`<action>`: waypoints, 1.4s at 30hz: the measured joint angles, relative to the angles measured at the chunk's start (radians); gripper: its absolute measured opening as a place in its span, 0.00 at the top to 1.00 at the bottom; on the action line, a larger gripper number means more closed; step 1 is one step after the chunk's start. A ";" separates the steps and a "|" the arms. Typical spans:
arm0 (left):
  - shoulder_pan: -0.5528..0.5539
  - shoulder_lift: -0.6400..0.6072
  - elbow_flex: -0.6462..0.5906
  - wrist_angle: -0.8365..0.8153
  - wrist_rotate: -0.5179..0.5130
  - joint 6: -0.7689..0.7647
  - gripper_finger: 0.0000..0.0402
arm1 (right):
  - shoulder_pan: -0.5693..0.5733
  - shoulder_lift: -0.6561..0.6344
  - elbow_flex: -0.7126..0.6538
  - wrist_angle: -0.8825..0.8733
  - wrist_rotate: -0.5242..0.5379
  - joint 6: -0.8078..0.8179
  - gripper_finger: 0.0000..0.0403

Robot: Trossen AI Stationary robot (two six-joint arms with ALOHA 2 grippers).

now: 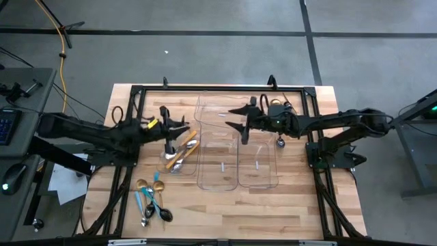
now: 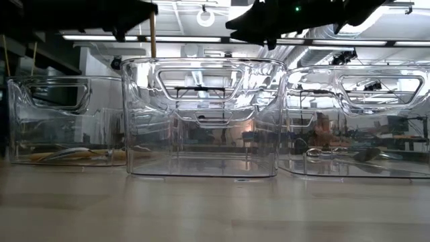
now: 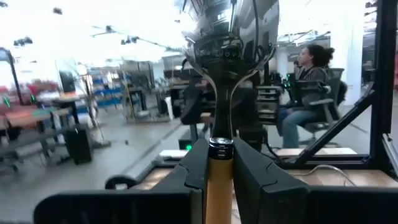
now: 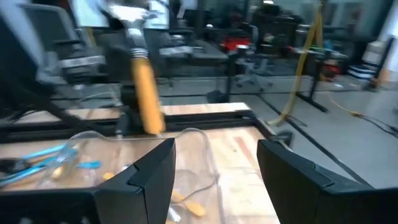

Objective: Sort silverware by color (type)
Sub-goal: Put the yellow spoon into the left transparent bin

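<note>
The left tool (image 3: 219, 171) is clamped on an orange-handled spoon (image 3: 227, 56), bowl upright above its fingers.

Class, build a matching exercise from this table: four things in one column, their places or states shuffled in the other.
1 orange-handled silver spoon
2 right gripper
3 pile of gold and blue-handled cutlery
4 leftmost clear plastic tray

a open, above the clear trays
b on the bare wooden table
c clamped in the left gripper
d holds orange-handled cutlery

Pairs: 1c, 2a, 3b, 4d.
</note>
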 joint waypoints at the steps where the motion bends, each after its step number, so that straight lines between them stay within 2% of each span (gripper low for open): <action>1: 0.025 0.012 0.000 0.006 0.029 -0.019 0.93 | 0.000 0.021 0.000 0.039 -0.020 -0.005 0.48; 7: 0.083 0.066 0.000 0.004 0.164 -0.101 0.92 | 0.000 0.099 -0.001 0.128 -0.055 -0.024 0.48; 12: 0.087 0.080 0.004 0.067 0.167 -0.076 0.92 | 0.013 0.086 -0.001 0.130 -0.055 -0.007 0.48; 26: 0.092 0.071 0.017 0.036 0.172 -0.076 0.92 | 0.045 0.077 -0.001 0.147 -0.058 0.020 0.48; 42: 0.092 0.071 0.017 0.009 0.172 -0.093 0.92 | 0.045 0.076 -0.001 0.128 -0.058 -0.026 0.48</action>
